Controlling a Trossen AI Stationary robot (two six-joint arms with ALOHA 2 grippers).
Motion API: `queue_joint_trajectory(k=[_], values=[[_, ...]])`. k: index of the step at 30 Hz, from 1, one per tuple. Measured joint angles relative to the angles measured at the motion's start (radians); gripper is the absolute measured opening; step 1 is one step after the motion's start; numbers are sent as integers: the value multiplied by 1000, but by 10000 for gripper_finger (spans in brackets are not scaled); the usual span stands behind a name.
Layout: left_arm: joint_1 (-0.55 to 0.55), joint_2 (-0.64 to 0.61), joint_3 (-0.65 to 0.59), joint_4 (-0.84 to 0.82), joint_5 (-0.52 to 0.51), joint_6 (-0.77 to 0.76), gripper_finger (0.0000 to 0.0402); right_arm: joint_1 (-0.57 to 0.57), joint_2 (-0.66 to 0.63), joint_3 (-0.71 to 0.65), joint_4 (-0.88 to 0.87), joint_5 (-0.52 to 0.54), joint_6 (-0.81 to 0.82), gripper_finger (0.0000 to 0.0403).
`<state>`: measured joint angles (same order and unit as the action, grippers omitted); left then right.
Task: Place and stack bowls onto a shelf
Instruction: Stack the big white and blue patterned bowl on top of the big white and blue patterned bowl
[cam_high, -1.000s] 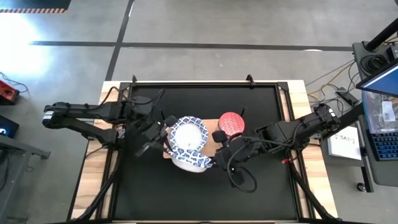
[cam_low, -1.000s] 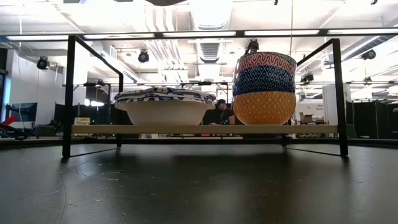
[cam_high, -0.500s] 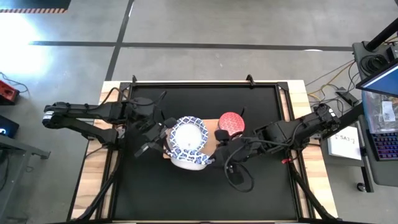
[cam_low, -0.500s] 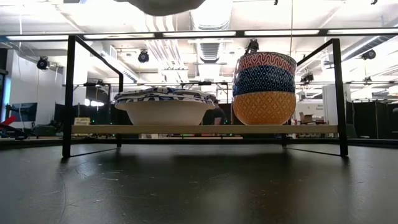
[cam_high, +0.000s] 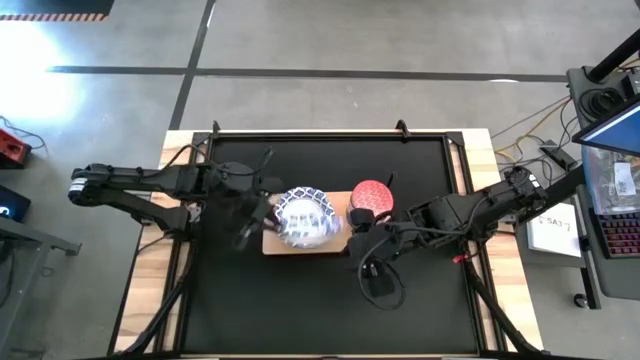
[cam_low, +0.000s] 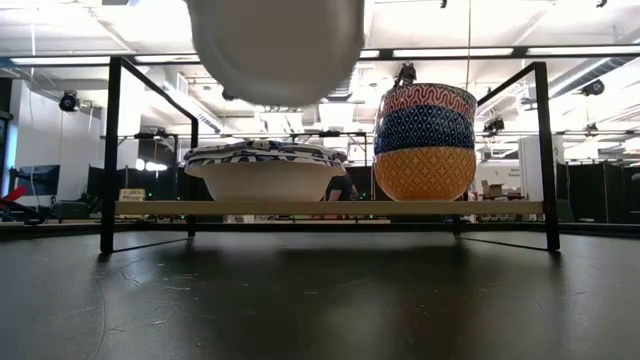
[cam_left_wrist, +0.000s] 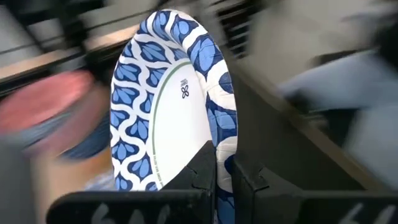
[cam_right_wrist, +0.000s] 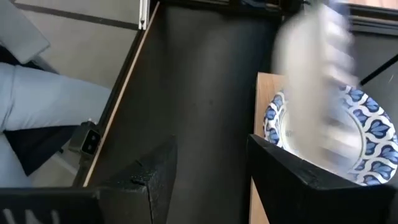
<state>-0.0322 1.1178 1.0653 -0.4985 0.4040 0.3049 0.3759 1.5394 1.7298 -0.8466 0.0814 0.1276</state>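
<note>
On the black table (cam_high: 320, 300), the wooden shelf (cam_low: 330, 208) carries a stack of wide bowls (cam_low: 262, 170) beside a stack of small bowls (cam_low: 425, 143). The left gripper (cam_left_wrist: 222, 177) pinches the rim of a patterned bowl (cam_left_wrist: 171, 106), hanging above the wide stack. It should level the bowl, centre it, then lower gently. The right gripper (cam_right_wrist: 211, 165), fingers spread and empty, sits just beside the shelf.
</note>
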Motion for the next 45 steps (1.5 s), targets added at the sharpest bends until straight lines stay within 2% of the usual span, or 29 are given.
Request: queue_joint_trajectory(k=[2, 5, 12, 17, 24, 30, 36, 42, 45], values=[[0, 9, 0, -3, -132, -3, 3, 0, 0, 0, -11, 0, -5, 180], [0, 42, 0, -22, -245, -25, 3, 0, 0, 0, -22, 0, -4, 177], [-11, 139, 0, -61, -283, -38, 3, 1, 0, 0, -58, 0, 21, 176], [-49, 173, 2, -84, -443, -2, 3, 1, 0, 0, -68, -1, 31, 176], [-93, 164, 8, -107, -493, -1, 3, 1, 0, 0, -69, -1, 29, 176], [-147, 171, 8, -113, -666, 34, 3, 1, 0, 0, -70, -1, 18, 176], [-180, 219, 8, -136, -708, 44, 3, 1, 0, 0, -70, 0, 19, 176], [-200, 292, 8, -153, -873, 30, 3, 1, 0, 0, -70, -1, 21, 176], [-208, 320, 8, -166, -882, 11, 3, 1, 1, 0, -70, -1, 30, 176]])
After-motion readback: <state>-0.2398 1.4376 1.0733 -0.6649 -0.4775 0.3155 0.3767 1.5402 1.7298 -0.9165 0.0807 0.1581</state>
